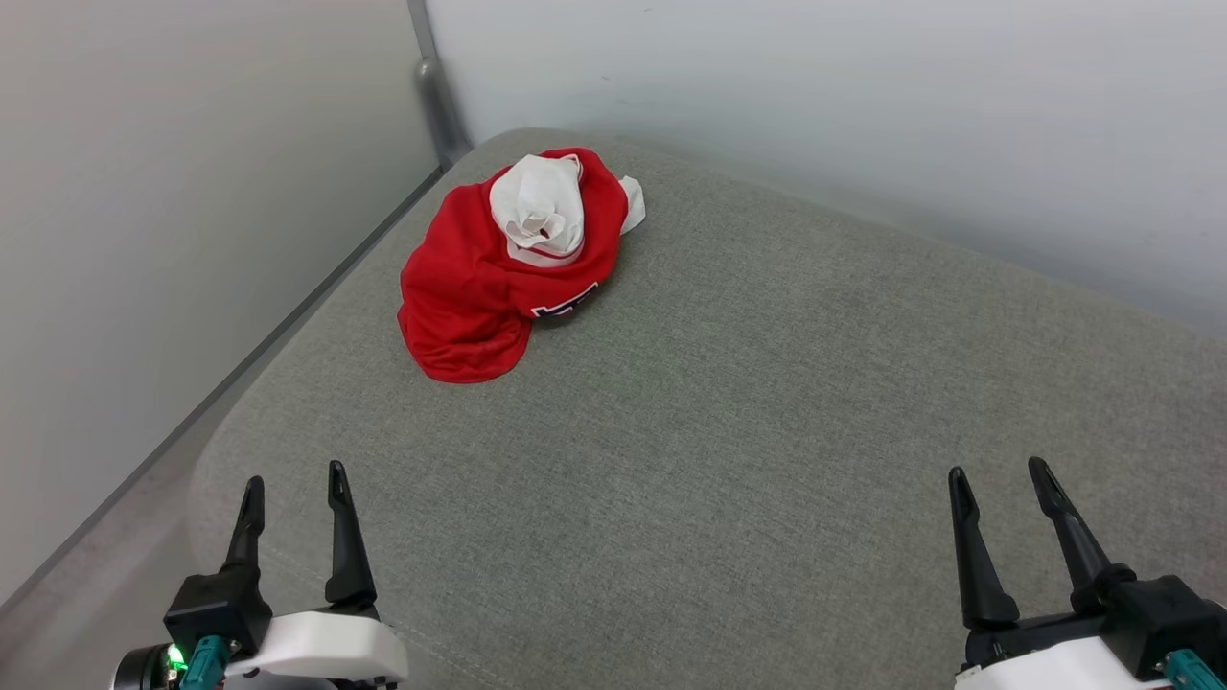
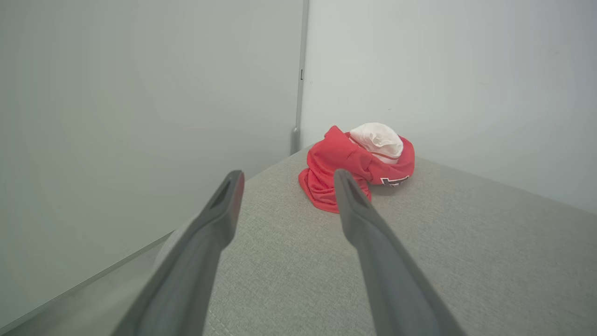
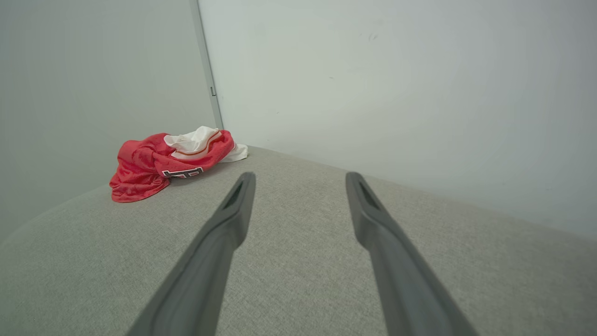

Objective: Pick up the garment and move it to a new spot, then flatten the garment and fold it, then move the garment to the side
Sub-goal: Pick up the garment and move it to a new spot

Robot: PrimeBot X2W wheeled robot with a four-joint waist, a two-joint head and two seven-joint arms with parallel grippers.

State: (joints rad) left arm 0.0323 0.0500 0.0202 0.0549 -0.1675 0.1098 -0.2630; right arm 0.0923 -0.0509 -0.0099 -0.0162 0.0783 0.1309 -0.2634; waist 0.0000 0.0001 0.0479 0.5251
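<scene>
Crumpled red jersey [image 1: 474, 287] sat at far left corner of grey fabric cushion [image 1: 729, 431], white sleeve [image 1: 537, 206] bunched on top. Left hand [image 1: 294, 472] and right hand [image 1: 998, 467]: fingers apart, empty, over near edge, well apart from jersey.

The left gripper [image 1: 294, 481] sits low on its side, fingers [image 1: 342, 517] parted and pointing forward, holding nothing. The right gripper [image 1: 1003, 478] mirrors it on the other side, its fingers [image 1: 966, 527] likewise spread and empty.
</scene>
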